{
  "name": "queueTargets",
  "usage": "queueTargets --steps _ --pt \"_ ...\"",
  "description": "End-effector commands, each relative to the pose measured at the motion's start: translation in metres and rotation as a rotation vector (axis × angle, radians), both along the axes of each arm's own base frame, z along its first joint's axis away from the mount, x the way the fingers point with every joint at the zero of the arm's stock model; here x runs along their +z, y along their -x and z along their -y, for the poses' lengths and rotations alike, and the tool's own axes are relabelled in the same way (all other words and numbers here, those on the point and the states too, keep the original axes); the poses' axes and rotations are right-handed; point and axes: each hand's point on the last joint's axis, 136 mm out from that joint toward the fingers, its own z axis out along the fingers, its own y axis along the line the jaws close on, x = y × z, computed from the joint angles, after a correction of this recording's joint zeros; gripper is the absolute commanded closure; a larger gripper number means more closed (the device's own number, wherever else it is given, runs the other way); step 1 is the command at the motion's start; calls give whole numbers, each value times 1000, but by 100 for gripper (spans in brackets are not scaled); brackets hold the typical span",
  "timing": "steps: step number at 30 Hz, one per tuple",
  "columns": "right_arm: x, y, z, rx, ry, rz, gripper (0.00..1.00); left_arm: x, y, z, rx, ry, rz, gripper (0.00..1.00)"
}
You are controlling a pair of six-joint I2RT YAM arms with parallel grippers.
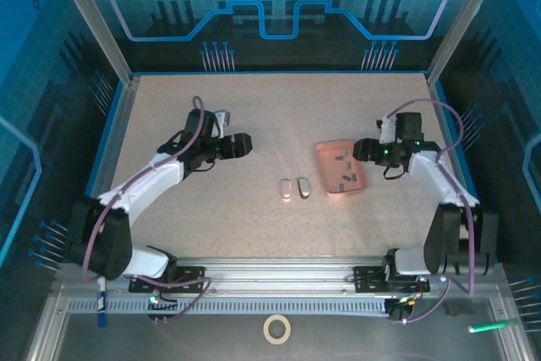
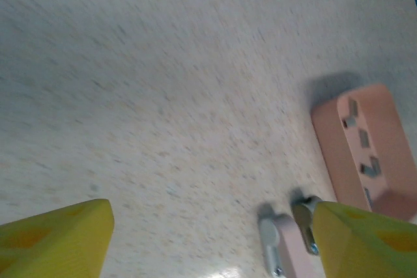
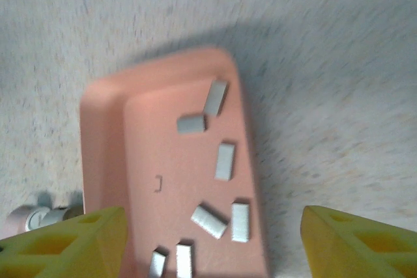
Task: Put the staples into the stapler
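Staples scattered in pink tray, white stapler lying just beside it

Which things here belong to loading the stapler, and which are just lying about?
For the job: stapler, staples, pink tray holding them.
Lying about: tape roll, green pen.

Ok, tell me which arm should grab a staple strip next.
Right. The right gripper, open, hangs at the pink tray, with the staples between its fingers in its wrist view. The left gripper, also open, sits farther off, past the stapler.
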Motion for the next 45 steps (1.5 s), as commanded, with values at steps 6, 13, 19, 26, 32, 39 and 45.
queueTargets --steps 6,13,19,26,32,39,45 --pt "51 -29 35 -96 143 407 0 53 -7 -99 322 -348 465 3" --pt "23 -36 55 -147 266 511 0 35 -1 -132 438 -475 589 1" --pt "-1 -41 55 -145 248 527 0 6 -4 -129 377 -531 646 1" --pt "-11 -42 49 -170 211 596 0 -12 -8 -129 313 -535 600 1" --pt "-13 -42 30 -120 308 629 0 -39 -16 -136 311 -507 604 1" --pt "-27 -42 18 -95 379 674 0 -60 -20 -150 308 -375 562 1" --pt "-30 -50 17 -86 395 626 0 -65 -31 -163 339 -345 486 1"
